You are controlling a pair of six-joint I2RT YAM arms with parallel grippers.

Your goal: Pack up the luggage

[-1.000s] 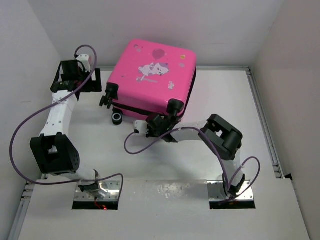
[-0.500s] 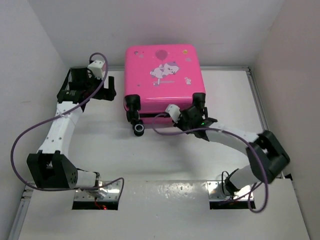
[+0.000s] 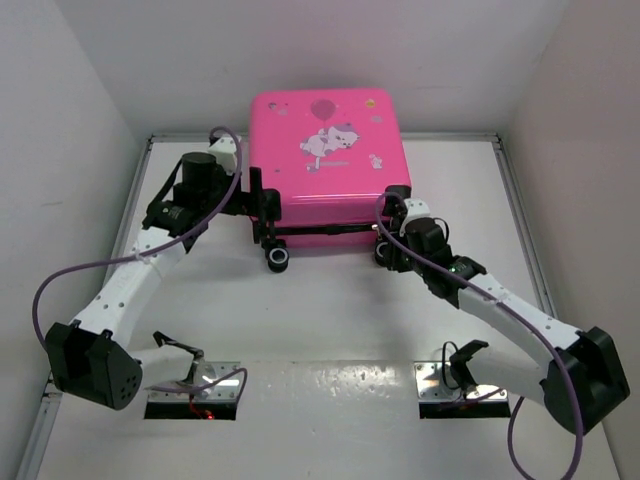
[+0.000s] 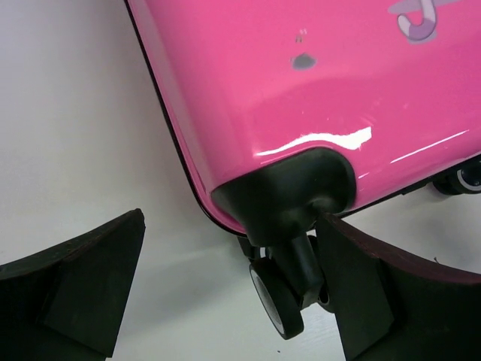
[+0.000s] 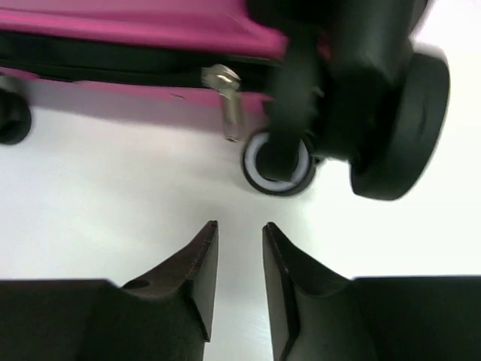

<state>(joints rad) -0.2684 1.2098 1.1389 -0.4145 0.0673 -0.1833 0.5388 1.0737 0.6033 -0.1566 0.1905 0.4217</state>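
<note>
Luggage (image 3: 322, 150) closed, contents hidden; L gripper (image 4: 229, 259) spread wide, R gripper (image 5: 240, 241) slightly parted, empty.

A white table (image 3: 330, 310) lay beneath the left gripper (image 3: 260, 210) and right gripper (image 3: 392, 240). A pale back wall (image 3: 300, 50) rose beyond both, a left wall (image 3: 50, 150) and right wall (image 3: 590, 150) outside them. A metal rail (image 3: 528, 250) ran outside the right gripper.

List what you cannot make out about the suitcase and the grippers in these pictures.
- Inside of the suitcase: hidden in every view, because it is shut.
- Animal print: left wrist view, cut off by the top edge.
- Wheel: right wrist view, blurred and close to the lens.
- Right gripper: in the top view its fingertips merge with the suitcase's dark corner.
</note>
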